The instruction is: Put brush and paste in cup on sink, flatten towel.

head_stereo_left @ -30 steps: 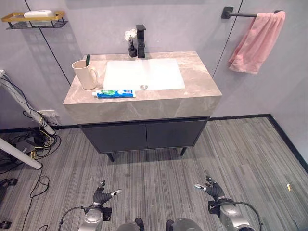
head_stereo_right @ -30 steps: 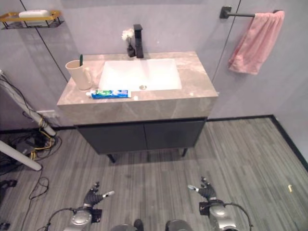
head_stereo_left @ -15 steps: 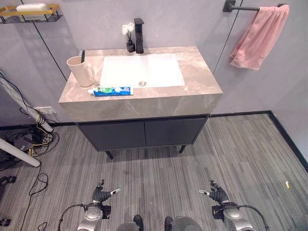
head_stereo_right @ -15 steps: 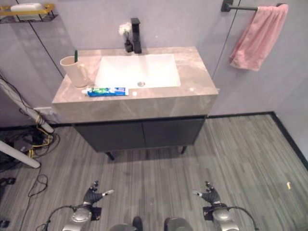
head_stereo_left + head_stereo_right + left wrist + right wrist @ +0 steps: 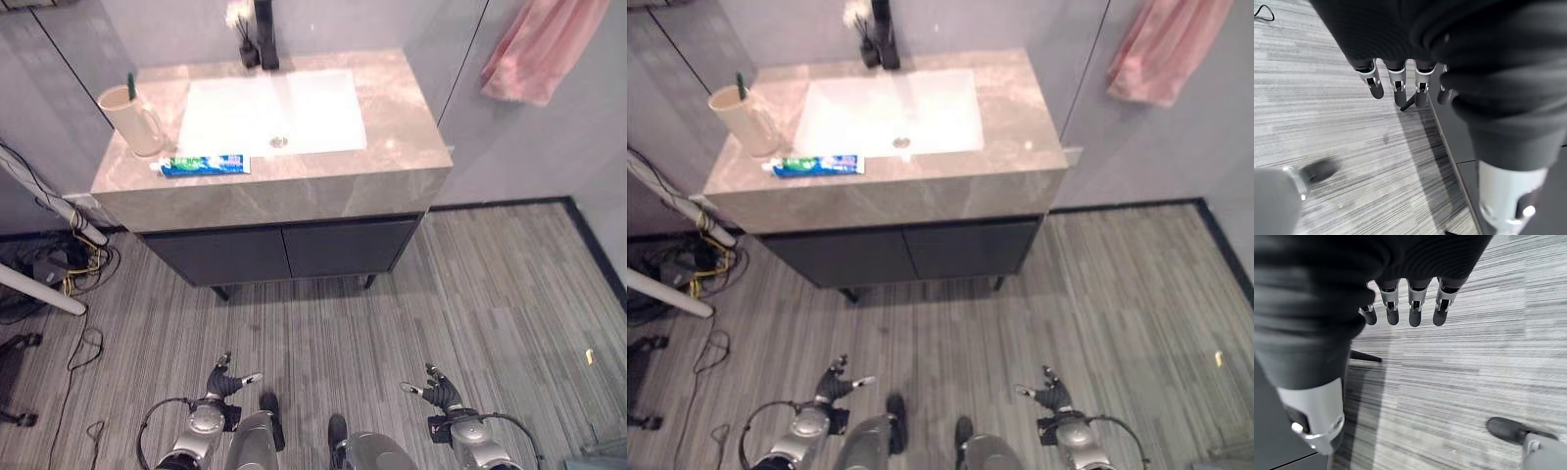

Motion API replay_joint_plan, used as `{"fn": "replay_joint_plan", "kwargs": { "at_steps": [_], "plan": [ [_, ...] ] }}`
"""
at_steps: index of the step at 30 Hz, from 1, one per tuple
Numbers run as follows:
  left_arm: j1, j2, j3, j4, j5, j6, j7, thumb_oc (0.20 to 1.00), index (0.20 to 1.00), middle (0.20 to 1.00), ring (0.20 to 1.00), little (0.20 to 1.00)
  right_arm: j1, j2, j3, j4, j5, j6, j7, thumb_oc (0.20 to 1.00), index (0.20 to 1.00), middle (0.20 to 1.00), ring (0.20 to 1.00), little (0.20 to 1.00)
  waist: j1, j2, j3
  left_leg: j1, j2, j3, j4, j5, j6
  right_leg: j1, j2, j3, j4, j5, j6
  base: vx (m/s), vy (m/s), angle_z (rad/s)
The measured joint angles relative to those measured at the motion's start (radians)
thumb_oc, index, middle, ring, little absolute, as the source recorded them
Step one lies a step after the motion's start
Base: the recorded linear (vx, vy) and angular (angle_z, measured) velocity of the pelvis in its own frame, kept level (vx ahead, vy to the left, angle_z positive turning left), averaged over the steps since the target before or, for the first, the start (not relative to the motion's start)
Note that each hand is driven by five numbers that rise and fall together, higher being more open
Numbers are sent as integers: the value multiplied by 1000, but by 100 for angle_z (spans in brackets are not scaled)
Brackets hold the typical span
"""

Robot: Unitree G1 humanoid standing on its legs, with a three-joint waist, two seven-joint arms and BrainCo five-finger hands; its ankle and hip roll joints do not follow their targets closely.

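Grey plank floor (image 5: 323, 323) lies under both hands, left hand (image 5: 223, 377) and right hand (image 5: 438, 391) relaxed, empty, well short of the toothpaste (image 5: 204, 165) and cup (image 5: 132, 118).

Two silver-grey arms enter at the lower left and lower right of the frame. Each ends in a robot hand, left (image 5: 227, 377) and right (image 5: 438, 389), with silver fingers (image 5: 1414, 308) tipped in dark pads and a separate thumb. A dark ribbed cover wraps the wrist and the hand's back.
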Motion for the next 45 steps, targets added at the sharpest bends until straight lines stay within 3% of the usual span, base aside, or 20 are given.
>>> {"fn": "replay_joint_plan", "kwargs": {
  "at_steps": [3,5,9,11,13,15,16,19,21,23,24,26,28,31,39,40,41,43,44,45],
  "plan": [
    [9,3,1,-9,0,-1,0,1000,1000,1000,1000,1000,-4,-1,0,18,-2,0,-15,1000,1000,1000,1000,1000,8,5,1,56,4,29,-32,29,17,128,16,33,-85,-1,0,569,327,-38],
    [34,19,-7,-10,2,0,-2,1000,1000,1000,1000,1000,4,-1,6,3,-16,1,-13,1000,1000,1000,1000,1000,10,-2,-9,103,-65,-12,6,55,81,182,-35,90,-82,-50,31,413,320,-76],
    [86,57,9,-111,3,-1,-6,1000,1000,1000,1000,1000,87,-10,5,-119,-41,9,3,1000,1000,1000,1000,1000,7,8,-42,160,-117,38,19,23,162,94,-108,110,169,-101,93,209,197,-28],
    [57,114,6,-178,6,-3,-10,1000,1000,1000,1000,1000,100,-3,39,-163,-57,16,16,1000,1000,1000,1000,1000,7,-23,-61,157,-169,38,39,-10,207,67,-159,120,241,-76,123,222,228,25],
    [31,134,10,-194,10,-4,-10,1000,1000,1000,1000,1000,77,1,38,-173,-76,17,27,1000,1000,1000,1000,1000,15,-19,-60,170,-179,31,43,-29,233,12,-177,123,350,-99,146,202,233,13],
    [29,152,9,-194,16,-1,-11,1000,1000,1000,1000,1000,64,1,37,-203,-85,20,28,1000,1000,1000,1000,1000,17,-25,-63,196,-202,41,41,-45,242,1,-200,145,393,-26,173,132,206,0],
    [34,151,7,-205,21,-1,-11,1000,1000,1000,1000,1000,42,-1,37,-233,-88,21,28,1000,1000,1000,1000,1000,14,-10,-59,226,-204,44,29,-51,250,-89,-208,145,568,36,176,144,157,-1],
    [45,134,4,-205,32,0,-11,1000,1000,1000,1000,1000,38,-1,38,-292,-89,20,30,1000,1000,1000,1000,1000,7,23,-49,276,-195,20,-5,-92,269,-193,-163,156,627,-72,175,212,98,-6],
    [67,129,4,-190,52,1,-12,1000,1000,1000,1000,1000,42,1,38,-304,-89,17,31,1000,1000,1000,1000,1000,4,27,-43,334,-196,41,-53,-91,253,-248,-155,114,507,-108,145,190,-11,-31],
    [74,119,10,-184,51,1,-10,1000,1000,1000,1000,1000,42,-4,39,-299,-89,17,27,1000,1000,1000,1000,1000,5,30,-42,342,-196,50,-49,-108,211,-310,-168,27,307,-76,151,225,-92,-15],
    [69,109,10,-166,51,1,-10,1000,1000,1000,1000,1000,46,-5,40,-285,-89,19,26,1000,1000,1000,1000,1000,-6,27,-44,343,-199,37,-47,-117,196,-322,-162,67,168,-14,177,204,-126,31],
    [111,103,8,-188,52,4,-13,1000,1000,1000,1000,1000,78,-7,39,-276,-91,22,27,1000,1000,1000,1000,1000,-17,-8,-62,369,-210,-12,-36,-135,169,-295,-191,96,2,145,164,180,-212,86],
    [149,110,3,-205,53,-1,-23,1000,1000,1000,1000,1000,111,-7,49,-254,-112,24,31,1000,1000,1000,1000,1000,-9,-43,-89,406,-208,-60,-29,-155,138,-215,-185,109,12,190,136,129,-172,72],
    [172,90,5,-203,54,4,-40,1000,1000,1000,1000,1000,87,-52,59,-252,-132,26,38,1000,1000,1000,1000,1000,15,-12,-105,400,-137,-59,1,-178,95,-129,-124,72,-134,268,83,146,-155,19],
    [154,83,5,-201,89,7,-44,1000,1000,1000,1000,1000,61,-121,36,-243,-138,27,48,1000,1000,1000,1000,1000,24,10,-102,394,-59,-59,37,-172,71,-77,-57,4,-146,244,27,45,-118,22],
    [135,83,3,-205,91,3,-43,1000,1000,1000,1000,1000,62,-120,34,-236,-139,25,47,1000,1000,1000,1000,1000,33,31,-88,344,-28,-85,98,-198,19,-106,-37,-26,-108,224,10,-2,-70,54],
    [95,109,-25,-222,92,1,-41,1000,1000,1000,1000,1000,62,-114,37,-205,-147,23,49,1000,1000,1000,1000,1000,40,13,-77,256,-34,-127,200,-231,7,-208,-65,-34,50,148,6,80,216,111],
    [51,124,-64,-258,123,3,-42,1000,1000,1000,1000,1000,42,-114,23,-154,-155,26,43,1000,1000,1000,1000,1000,18,-7,-48,241,-59,-73,39,-180,75,-195,-115,-48,-89,120,95,127,284,73],
    [80,133,-75,-312,144,0,-47,1000,1000,1000,1000,1000,25,-123,-11,-148,-156,24,45,1000,1000,1000,1000,1000,38,57,-42,283,11,-79,-64,-188,90,-223,-73,-82,-5,126,53,94,154,-9],
    [99,170,-71,-353,170,-8,-52,1000,1000,1000,1000,1000,28,-93,-56,-135,-154,26,36,1000,1000,1000,1000,1000,9,25,-30,323,-23,-55,-92,-121,13,-176,-113,-51,5,155,53,103,183,-36]
  ]
}}
